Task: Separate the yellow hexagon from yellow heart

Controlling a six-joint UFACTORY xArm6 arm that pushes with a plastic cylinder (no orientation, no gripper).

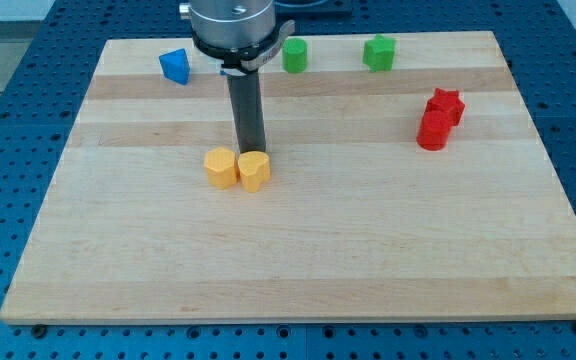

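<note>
The yellow hexagon (220, 167) and the yellow heart (254, 171) sit side by side and touching, a little left of the board's middle, the hexagon on the view's left. My tip (252, 150) stands just behind the heart, toward the view's top, at or almost at its upper edge. The rod rises straight up to the arm's grey end at the view's top.
A blue block (176, 66) lies at the top left. A green block (294, 55) and another green block (379, 52) lie along the top edge. A red star (448, 103) touches a red block (432, 130) at the right. The wooden board (298, 250) has blue perforated table around it.
</note>
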